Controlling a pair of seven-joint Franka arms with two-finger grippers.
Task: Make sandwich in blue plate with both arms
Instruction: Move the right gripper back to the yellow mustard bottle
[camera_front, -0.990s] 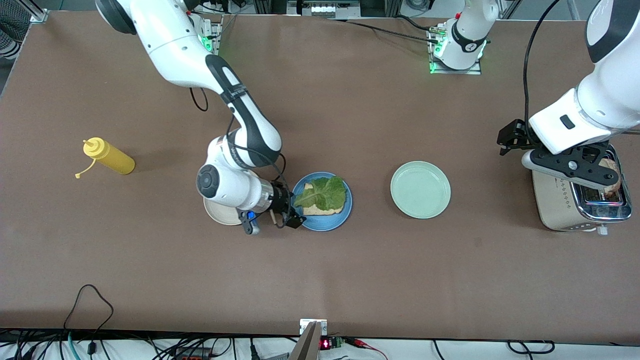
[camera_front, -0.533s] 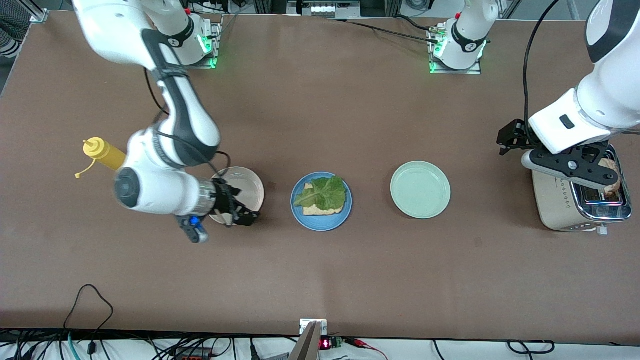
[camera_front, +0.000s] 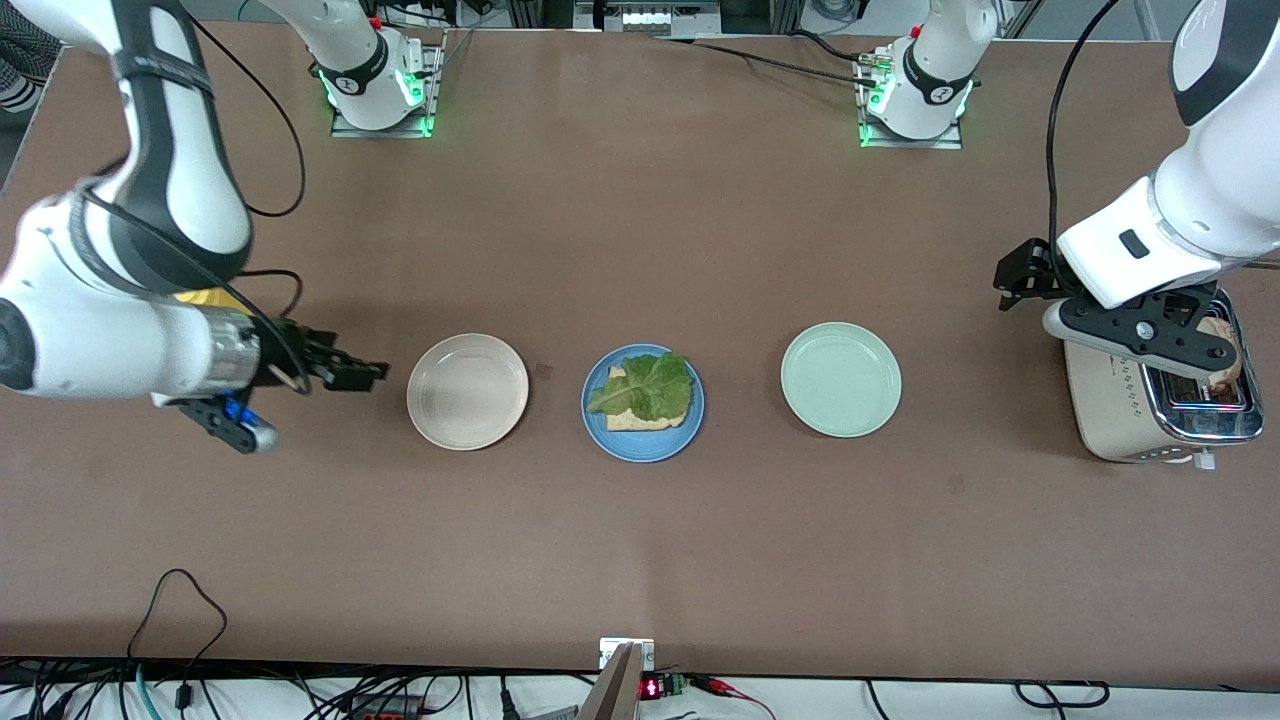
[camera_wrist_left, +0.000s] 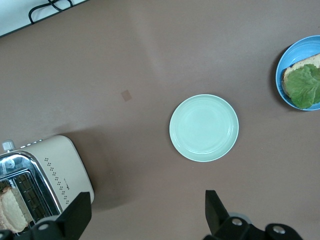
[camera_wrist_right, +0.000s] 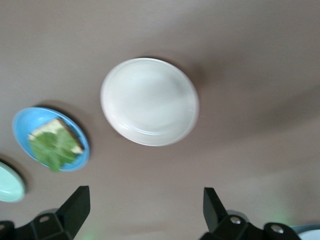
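Hovering open-jawed: left gripper (camera_front: 1215, 345) over the toaster (camera_front: 1130, 410) (bread slice (camera_wrist_left: 11, 210) inside), right gripper (camera_front: 345, 372) beside the cream plate (camera_front: 467, 392).

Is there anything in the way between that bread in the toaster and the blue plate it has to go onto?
On the table, the pale green plate lies between the toaster and the blue plate. It is flat, so bread carried over it should probably pass freely.

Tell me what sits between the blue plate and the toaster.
The empty mint-green plate lies between the blue plate and the toaster; around it, bare table. The front view shows this.
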